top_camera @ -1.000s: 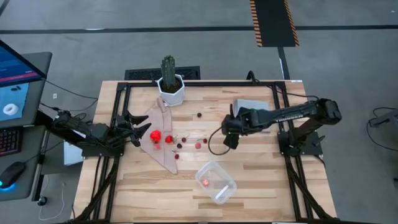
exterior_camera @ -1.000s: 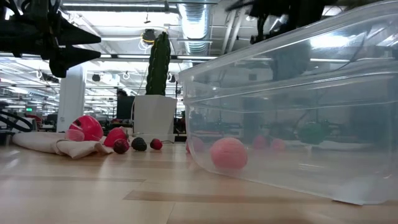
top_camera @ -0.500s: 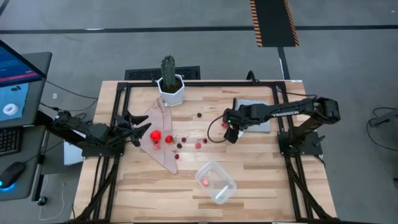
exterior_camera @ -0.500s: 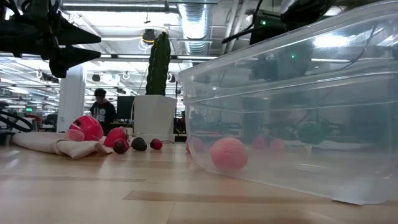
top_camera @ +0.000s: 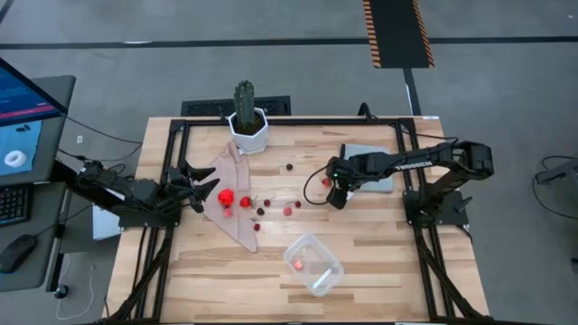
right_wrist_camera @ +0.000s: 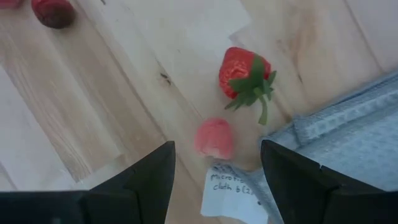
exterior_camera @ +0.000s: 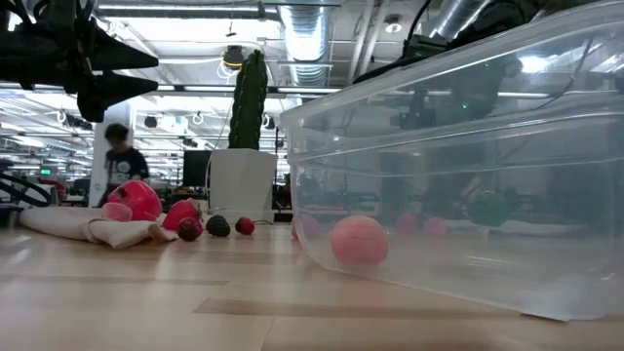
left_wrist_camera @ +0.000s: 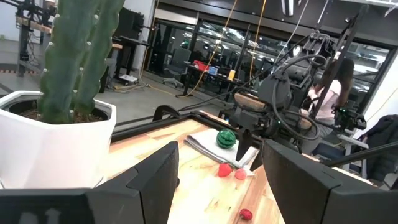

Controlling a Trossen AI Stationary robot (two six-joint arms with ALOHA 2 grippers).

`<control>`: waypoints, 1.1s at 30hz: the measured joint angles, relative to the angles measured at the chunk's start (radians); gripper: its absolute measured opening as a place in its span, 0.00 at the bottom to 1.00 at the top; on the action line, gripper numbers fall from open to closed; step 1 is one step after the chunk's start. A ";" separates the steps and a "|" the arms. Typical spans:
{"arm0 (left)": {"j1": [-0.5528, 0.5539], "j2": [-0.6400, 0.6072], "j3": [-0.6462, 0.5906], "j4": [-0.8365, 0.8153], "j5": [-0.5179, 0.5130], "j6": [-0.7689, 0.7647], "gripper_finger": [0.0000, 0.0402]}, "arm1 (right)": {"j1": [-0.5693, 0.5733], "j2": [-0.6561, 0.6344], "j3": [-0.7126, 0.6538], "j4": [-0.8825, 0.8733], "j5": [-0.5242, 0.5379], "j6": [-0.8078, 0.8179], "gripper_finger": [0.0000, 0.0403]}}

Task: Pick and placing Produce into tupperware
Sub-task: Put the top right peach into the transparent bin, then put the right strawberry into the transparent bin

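Fingers of our right gripper (right_wrist_camera: 214, 186) spread wide, empty, above a pink piece (right_wrist_camera: 214, 138) beside a strawberry (right_wrist_camera: 244, 74). Our left gripper (top_camera: 200, 190) waits open.

This is a robotics lab in an open industrial hall: exposed silver ducts (exterior_camera: 302, 34) and strip lights run overhead, a wooden workbench (top_camera: 379, 248) stands on grey concrete, a monitor (top_camera: 25, 113) sits off its left edge, and a person (exterior_camera: 119, 156) walks among distant workstations
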 joint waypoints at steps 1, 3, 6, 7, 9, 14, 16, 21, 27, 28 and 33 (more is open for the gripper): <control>0.000 0.000 0.000 0.000 0.000 0.000 0.55 | 0.000 0.000 0.000 0.001 0.000 0.002 0.65; 0.000 0.000 0.000 0.000 0.000 0.000 0.55 | 0.000 0.000 0.000 0.006 0.000 0.003 0.65; 0.000 0.000 0.000 0.000 0.000 -0.006 0.55 | 0.006 0.009 0.000 0.033 -0.012 0.003 0.65; 0.000 0.000 0.000 0.000 0.000 -0.007 0.55 | 0.011 0.024 0.000 0.054 -0.025 0.004 0.65; 0.000 0.000 0.000 0.000 0.000 -0.007 0.55 | 0.016 0.036 -0.002 0.053 -0.052 0.004 0.65; 0.000 0.000 0.000 0.002 0.000 -0.011 0.55 | 0.015 0.082 0.004 0.060 -0.044 0.004 0.65; 0.000 0.000 0.000 0.000 0.000 -0.011 0.55 | 0.015 0.103 -0.002 0.059 -0.048 0.005 0.65; 0.000 0.000 0.000 0.001 0.003 -0.015 0.55 | 0.015 0.116 0.000 0.058 -0.052 0.005 0.65; 0.000 0.000 0.000 0.000 0.000 -0.014 0.55 | 0.016 0.108 0.000 0.080 -0.050 -0.002 0.64; 0.000 0.000 0.000 0.000 0.000 -0.014 0.55 | 0.016 0.108 0.001 0.086 -0.050 -0.005 0.64; 0.000 0.000 0.000 0.000 0.000 -0.014 0.55 | 0.015 0.108 0.002 0.104 -0.049 -0.019 0.64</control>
